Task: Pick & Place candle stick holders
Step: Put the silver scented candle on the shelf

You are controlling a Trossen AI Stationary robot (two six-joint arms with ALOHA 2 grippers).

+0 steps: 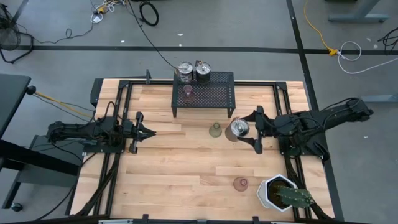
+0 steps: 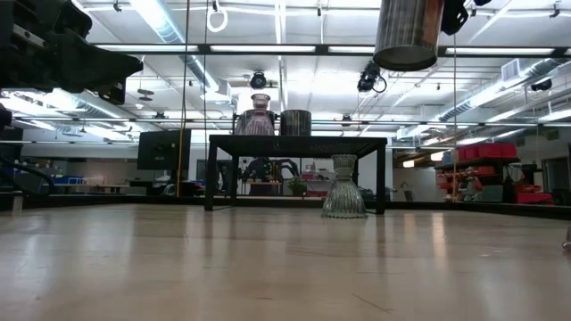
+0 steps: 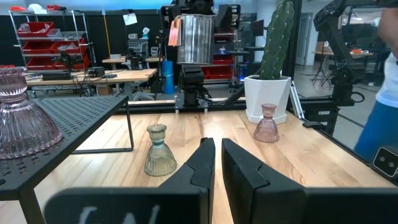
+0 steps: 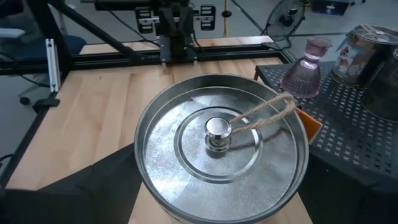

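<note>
1. Done, as I judge it: the black mesh rack (image 1: pixel 203 93) at the far edge of the table (image 1: pixel 161 180) already carries three holders. Two silvery cans (image 1: pixel 193 71) stand side by side at its back edge, and one pink glass holder (image 1: pixel 188 91) stands on the mesh just in front of them.

2. In hand: my right gripper (image 1: pixel 257 129) has a third silvery can (image 1: pixel 239 129) between its fingers. The jaws stand wide, closed around the can's broad body. In the low view this can (image 2: pixel 409 33) hangs well above the table, clear of everything. My right wrist view looks straight down onto it: a lidded tin with a metal stud and a loop of twine at its centre.

3. Position of the carried can: in front of the rack's right end, not yet over the mesh.

4. My left gripper (image 1: pixel 149 131) waits over the left half of the table, jaws closed together and holding nothing.

5. Left to do: the olive-green glass holder (image 1: pixel 215 129) stands upright on the table just beside the carried can, and a second pink glass holder (image 1: pixel 240 184) stands near the front edge, next to the white cactus pot (image 1: pixel 272 193).

6. Judgement: three placed, one in transit, two untouched; roughly half complete.
</note>
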